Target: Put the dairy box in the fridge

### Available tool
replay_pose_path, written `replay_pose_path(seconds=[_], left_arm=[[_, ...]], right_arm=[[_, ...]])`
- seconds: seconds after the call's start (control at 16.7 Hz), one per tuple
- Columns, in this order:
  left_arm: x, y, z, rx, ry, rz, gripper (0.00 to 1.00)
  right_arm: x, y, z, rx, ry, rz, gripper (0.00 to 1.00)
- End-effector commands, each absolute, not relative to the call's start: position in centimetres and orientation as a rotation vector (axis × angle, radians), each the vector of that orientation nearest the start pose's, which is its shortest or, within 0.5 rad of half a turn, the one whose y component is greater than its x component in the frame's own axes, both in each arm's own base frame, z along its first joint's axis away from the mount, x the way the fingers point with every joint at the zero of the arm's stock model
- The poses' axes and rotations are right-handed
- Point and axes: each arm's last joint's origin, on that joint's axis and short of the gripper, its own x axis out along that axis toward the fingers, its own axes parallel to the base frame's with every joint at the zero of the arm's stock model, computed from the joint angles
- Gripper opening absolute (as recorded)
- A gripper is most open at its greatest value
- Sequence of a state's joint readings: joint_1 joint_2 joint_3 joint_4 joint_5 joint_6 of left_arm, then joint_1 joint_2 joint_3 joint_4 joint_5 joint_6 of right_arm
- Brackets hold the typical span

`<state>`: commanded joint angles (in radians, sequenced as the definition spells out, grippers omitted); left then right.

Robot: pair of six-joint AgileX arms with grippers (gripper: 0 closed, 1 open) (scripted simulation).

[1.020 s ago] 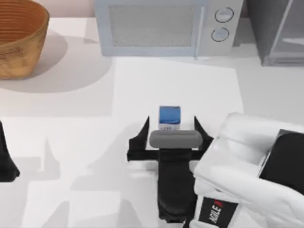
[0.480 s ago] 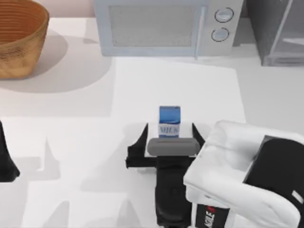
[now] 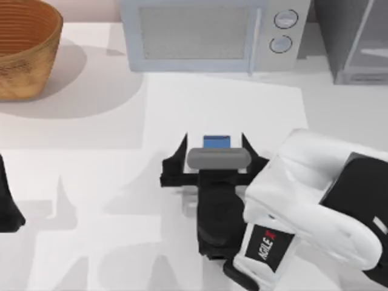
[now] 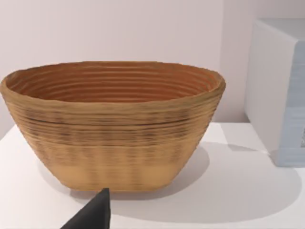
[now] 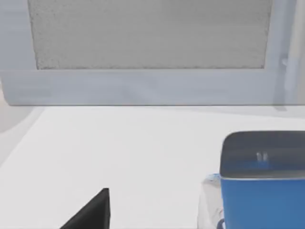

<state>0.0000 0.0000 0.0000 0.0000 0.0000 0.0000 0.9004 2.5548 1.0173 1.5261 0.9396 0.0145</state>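
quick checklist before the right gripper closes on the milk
1. Right gripper open, a finger on each side of the milk: ok.
2. Milk upright on the table: ok.
3. Milk centred between the fingers: seems ok in the top view; sits off to one side in the right wrist view.
4. Gripper low enough on the carton: cannot tell.
5. Fridge door open: cannot tell.
6. Left gripper parked at the table's left edge, away from the milk: ok.

A ribbed, woven tan wicker basket [image 3: 24,45] sits at the upper left of the top view on the white table [image 3: 91,182]. A light grey microwave [image 3: 212,33] with two round knobs [image 3: 284,30] stands at upper centre.
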Motion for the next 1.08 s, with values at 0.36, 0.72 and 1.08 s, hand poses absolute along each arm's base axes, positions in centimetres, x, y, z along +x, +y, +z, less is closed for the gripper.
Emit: replay_pose_path(seconds=[0.36,0.72,1.08], left_arm=[[10.57,-0.12,16.00,0.000,0.000,0.000,1.00],[10.57,-0.12,16.00,0.000,0.000,0.000,1.00],[10.57,-0.12,16.00,0.000,0.000,0.000,1.00]], right_arm=[[26.48,30.02,0.15,0.000,0.000,-0.010,0.77],[26.48,30.02,0.15,0.000,0.000,-0.010,0.32],[26.48,30.02,0.15,0.000,0.000,-0.010,0.00]])
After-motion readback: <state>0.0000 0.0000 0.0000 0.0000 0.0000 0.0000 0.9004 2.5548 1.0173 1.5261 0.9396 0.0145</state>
